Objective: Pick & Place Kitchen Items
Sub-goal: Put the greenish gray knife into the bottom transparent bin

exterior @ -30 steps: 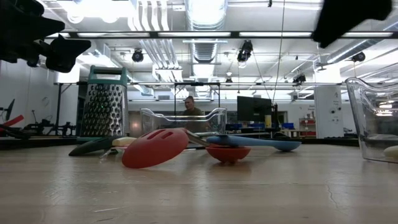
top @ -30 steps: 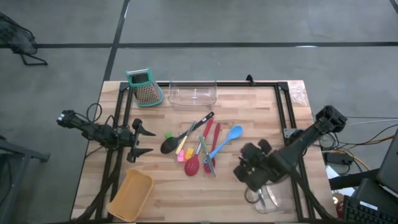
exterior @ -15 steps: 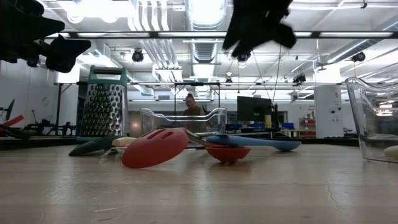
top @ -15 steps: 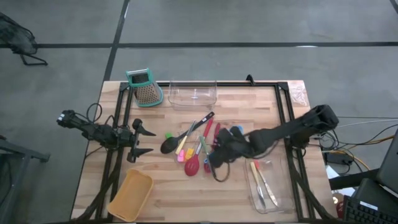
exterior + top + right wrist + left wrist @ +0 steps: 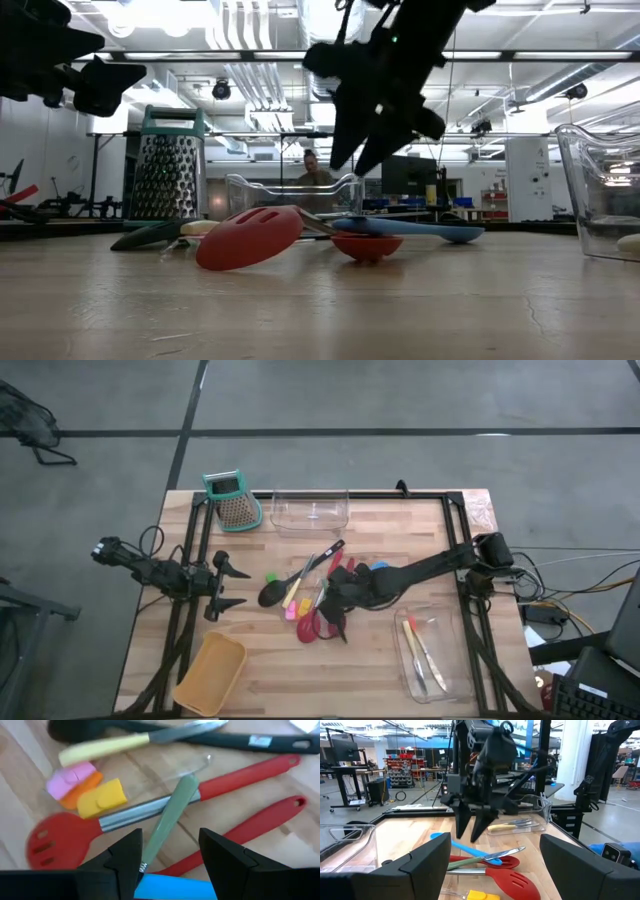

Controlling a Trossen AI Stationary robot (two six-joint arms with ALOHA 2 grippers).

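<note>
The kitchen items lie in a pile at the table's middle: a black ladle (image 5: 274, 592), a red slotted spatula (image 5: 310, 626), a red spoon (image 5: 250, 770), a blue spoon (image 5: 380, 568), a green-handled knife (image 5: 170, 820), and small yellow, pink and orange pieces (image 5: 85, 787). My right gripper (image 5: 335, 605) hangs open above this pile, pointing steeply down. In the right wrist view its fingers (image 5: 125, 857) stand on either side of the green handle, and the low view shows their tips (image 5: 350, 165) clear above the items. My left gripper (image 5: 228, 588) waits open at the table's left.
A clear bin (image 5: 445, 680) at the near right holds two utensils. Another clear bin (image 5: 310, 512) and a teal-topped grater (image 5: 232, 500) stand at the far edge. A tan bin (image 5: 212, 672) sits at the near left. A green piece (image 5: 271, 576) lies beside the ladle.
My right gripper has swung from above the near-right clear bin toward the table's left, and has sunk to just over the pile of utensils. The utensils on the table have not moved.
</note>
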